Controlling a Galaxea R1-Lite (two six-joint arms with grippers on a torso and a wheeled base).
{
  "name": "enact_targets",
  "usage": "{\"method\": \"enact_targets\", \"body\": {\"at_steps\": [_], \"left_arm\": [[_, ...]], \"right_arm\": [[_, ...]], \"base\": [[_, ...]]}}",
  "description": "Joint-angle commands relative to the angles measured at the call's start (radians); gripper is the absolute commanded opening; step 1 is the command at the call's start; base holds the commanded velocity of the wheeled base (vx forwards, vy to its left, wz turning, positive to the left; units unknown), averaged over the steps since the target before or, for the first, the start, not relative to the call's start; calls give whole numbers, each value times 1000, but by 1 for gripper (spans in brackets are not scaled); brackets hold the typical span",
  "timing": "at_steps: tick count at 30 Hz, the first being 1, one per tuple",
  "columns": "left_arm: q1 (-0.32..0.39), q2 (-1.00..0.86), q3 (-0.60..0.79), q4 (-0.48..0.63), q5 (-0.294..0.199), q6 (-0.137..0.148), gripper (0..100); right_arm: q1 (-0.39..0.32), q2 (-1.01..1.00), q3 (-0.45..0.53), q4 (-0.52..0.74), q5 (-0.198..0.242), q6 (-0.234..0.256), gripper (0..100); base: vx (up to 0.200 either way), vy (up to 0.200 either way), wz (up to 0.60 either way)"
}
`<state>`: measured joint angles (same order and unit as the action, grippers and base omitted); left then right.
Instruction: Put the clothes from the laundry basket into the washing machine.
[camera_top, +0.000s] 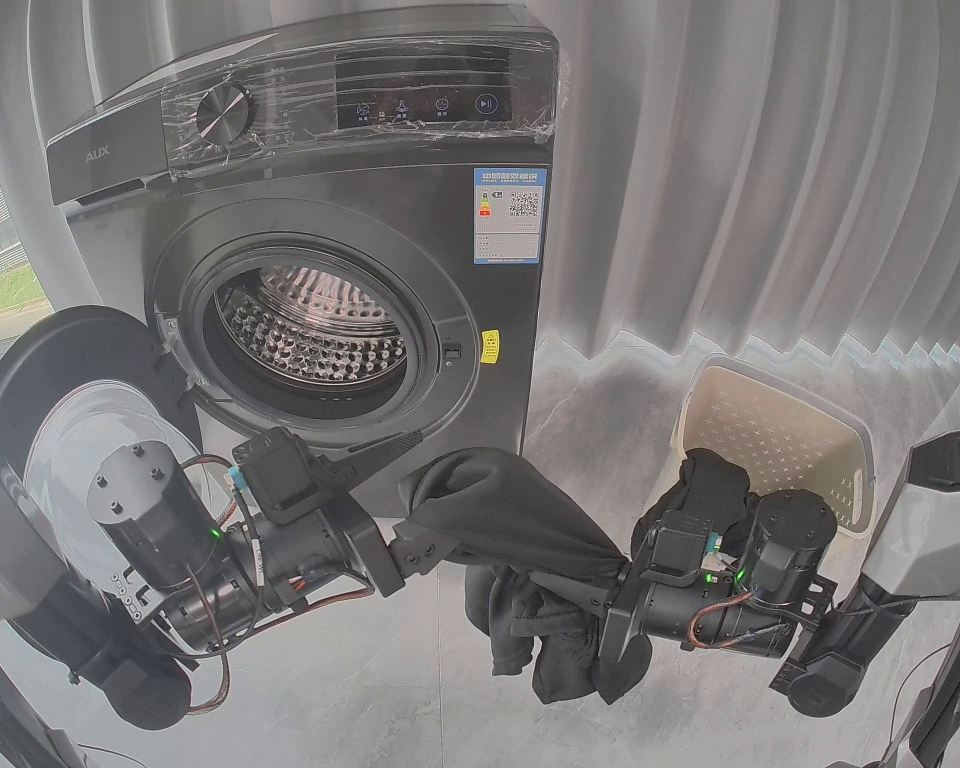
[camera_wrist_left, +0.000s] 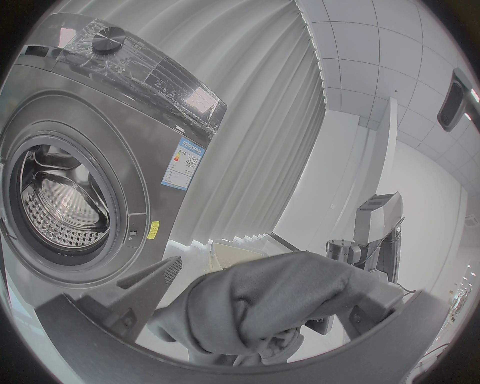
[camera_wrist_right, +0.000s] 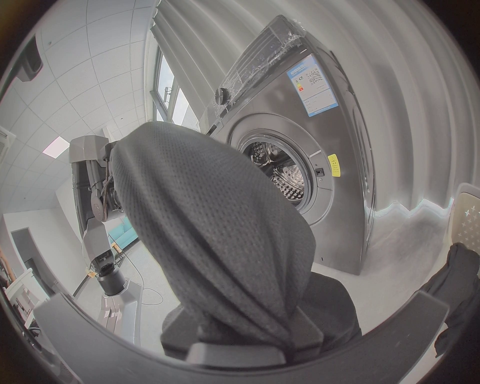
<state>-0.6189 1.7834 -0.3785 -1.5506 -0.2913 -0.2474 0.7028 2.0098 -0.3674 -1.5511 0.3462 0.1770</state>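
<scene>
A dark grey garment hangs in the air in front of the washing machine, below its open drum. My right gripper is shut on one end of it; its pinched fingers are wrapped in the cloth. My left gripper stands open, and the garment's other end drapes over one of its fingers, while the other finger is bare. The rest of the cloth dangles toward the floor. Another dark garment lies over the rim of the laundry basket.
The machine's round door is swung open to the left, close beside my left arm. The cream basket stands on the floor right of the machine, against a white curtain. Bare grey floor lies below the hanging cloth.
</scene>
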Motion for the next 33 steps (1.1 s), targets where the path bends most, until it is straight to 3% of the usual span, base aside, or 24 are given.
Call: {"method": "enact_targets", "body": {"at_steps": [1,16,18,19,22,28,31,33], "left_arm": [[4,-30,7,0,-3,-7,100],[13,-53,56,-2,-60,-19,100],[19,-76,78,0,-83,-19,100],[22,-93,99,0,-128,-19,100],[24,-110,142,0,-181,-15,100],[22,-118,162,0,-195,-13,100],[22,-141,188,1,-243,-16,100],[24,-130,178,3,-239,-13,100]], "right_arm": [[-3,18,4,0,1,1,0],[-8,29,2,0,-3,32,0],[-12,30,2,0,-6,42,0],[-19,37,-4,0,-26,45,0],[-23,46,-16,0,-62,56,0],[-16,49,-21,0,-64,61,0],[-20,49,-25,0,-64,68,0],[-16,49,-24,0,-64,65,0]], "base": [[0,0,0],[0,0,0],[0,0,0],[0,0,0],[0,0,0],[0,0,0],[0,0,0],[0,0,0]]}}
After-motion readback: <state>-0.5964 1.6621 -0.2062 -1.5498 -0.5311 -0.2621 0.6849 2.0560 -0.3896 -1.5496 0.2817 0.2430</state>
